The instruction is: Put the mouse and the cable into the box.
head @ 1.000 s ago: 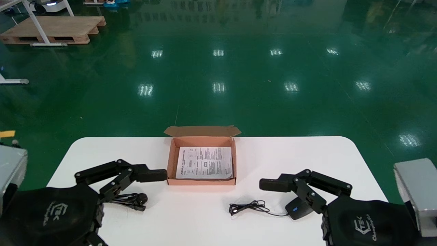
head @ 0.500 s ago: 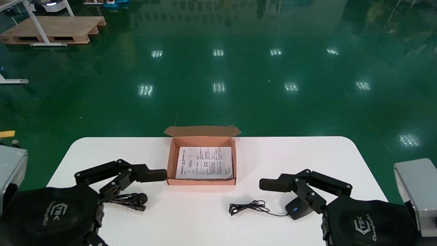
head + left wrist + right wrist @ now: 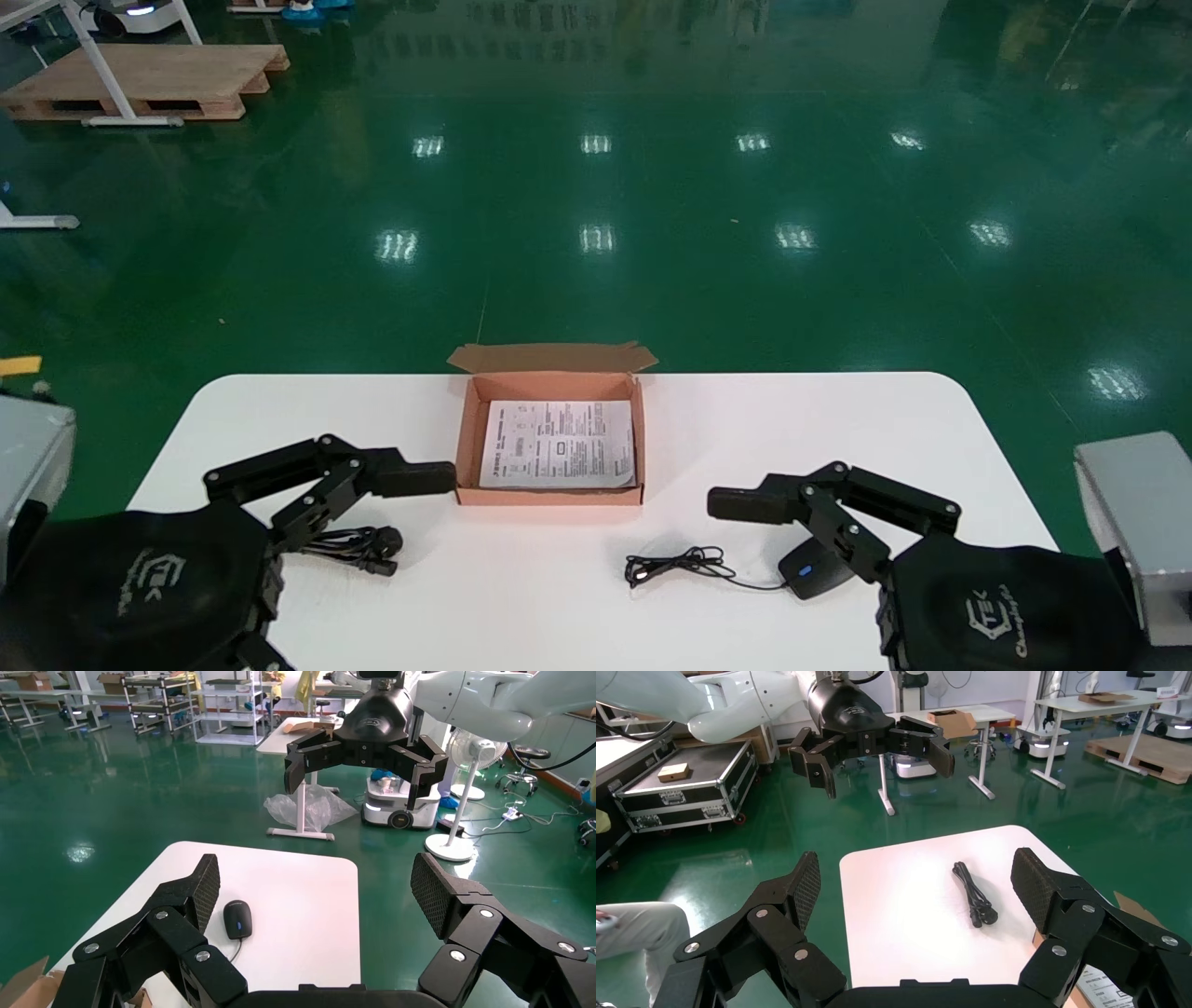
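Observation:
An open cardboard box (image 3: 549, 497) with a printed leaflet (image 3: 557, 444) inside stands at the middle of the white table (image 3: 801, 419). To its right lies a black mouse (image 3: 806, 572) (image 3: 237, 919) with a blue light, its thin wire coiled (image 3: 678, 564) toward the centre. A bundled black cable (image 3: 361, 545) (image 3: 973, 894) lies left of the box. My left gripper (image 3: 316, 885) hovers open over the cable, far finger (image 3: 410, 478) near the box's left wall. My right gripper (image 3: 917, 878) hovers open over the mouse, one finger (image 3: 750, 504) beyond it, its linkage covering part of the mouse.
The box's lid flap (image 3: 551, 356) lies open toward the far table edge. Grey parts of my own arms show at left (image 3: 33, 457) and right (image 3: 1131, 522). A wooden pallet (image 3: 149, 79) sits far off on the green floor.

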Motion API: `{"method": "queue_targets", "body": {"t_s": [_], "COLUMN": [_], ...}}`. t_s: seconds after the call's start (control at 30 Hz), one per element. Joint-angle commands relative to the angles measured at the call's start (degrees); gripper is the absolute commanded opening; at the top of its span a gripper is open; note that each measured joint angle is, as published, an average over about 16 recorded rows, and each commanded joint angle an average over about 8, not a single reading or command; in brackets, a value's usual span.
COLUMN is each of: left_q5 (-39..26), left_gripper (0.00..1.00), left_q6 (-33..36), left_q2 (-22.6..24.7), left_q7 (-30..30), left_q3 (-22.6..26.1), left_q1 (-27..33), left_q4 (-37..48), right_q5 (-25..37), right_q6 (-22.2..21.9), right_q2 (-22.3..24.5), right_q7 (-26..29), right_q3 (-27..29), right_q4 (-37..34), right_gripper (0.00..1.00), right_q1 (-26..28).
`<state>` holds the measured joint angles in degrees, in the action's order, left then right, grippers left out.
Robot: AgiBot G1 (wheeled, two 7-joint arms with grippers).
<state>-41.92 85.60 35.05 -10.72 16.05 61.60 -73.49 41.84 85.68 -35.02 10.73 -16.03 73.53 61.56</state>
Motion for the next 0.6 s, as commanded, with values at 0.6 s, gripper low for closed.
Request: {"method": "queue_targets", "body": {"t_s": [0.6], "left_q5": [-24.3], "left_gripper": [1.00], "left_q6": [3.6], "left_q2": [-3.3], "left_q7": [2.8], "left_q3": [8.6], "left_q1": [12.4], "left_q4": [-3.6], "right_q5": [11.1], "right_q6": [-4.0], "right_q2": [-2.6], "right_q7": [-0.9], "right_q3": [-4.2], "right_q4": [0.9], "right_gripper": [1.00], "right_q1": [2.0]}}
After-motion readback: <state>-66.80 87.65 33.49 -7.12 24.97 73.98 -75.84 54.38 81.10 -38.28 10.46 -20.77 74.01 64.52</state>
